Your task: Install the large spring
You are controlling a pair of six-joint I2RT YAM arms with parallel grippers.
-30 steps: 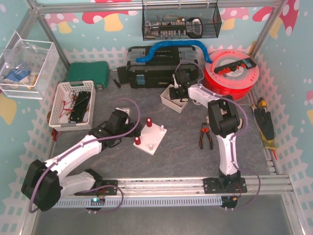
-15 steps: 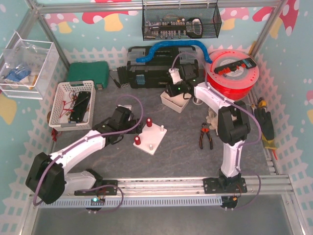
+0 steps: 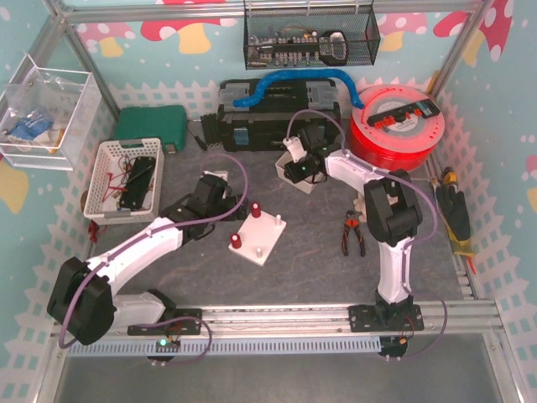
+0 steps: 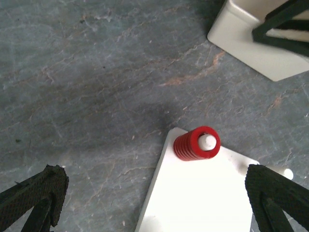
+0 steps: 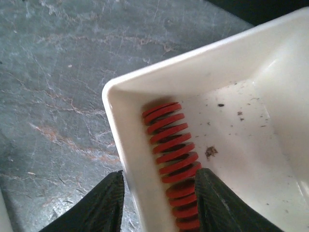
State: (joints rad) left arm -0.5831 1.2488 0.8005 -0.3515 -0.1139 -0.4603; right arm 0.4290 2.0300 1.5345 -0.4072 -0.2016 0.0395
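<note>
The large spring [image 5: 171,145], red with wide coils, lies inside a white bin [image 5: 193,72] against its left wall. My right gripper [image 5: 161,186] is open and straddles that wall: one finger outside above the table, the other inside above the spring's coils. From above the right gripper [image 3: 299,168] hangs over the bin [image 3: 289,178]. A white plate [image 3: 262,232] carries two smaller red springs [image 3: 256,209] on pegs and bare white pegs. My left gripper [image 4: 154,193] stands wide open above the plate's corner [image 4: 203,193], where a red spring [image 4: 196,143] sits on its peg.
Pliers [image 3: 351,233] lie right of the plate. A red spool [image 3: 394,126] and a black toolbox [image 3: 268,117] stand behind the bin. A white basket [image 3: 126,178] and a green case [image 3: 151,126] are at the left, and a wire basket [image 3: 310,38] hangs on the back wall.
My right gripper has moved over the bin's left side and its jaws have narrowed. The left arm has drawn back a little from the plate, still wide open.
</note>
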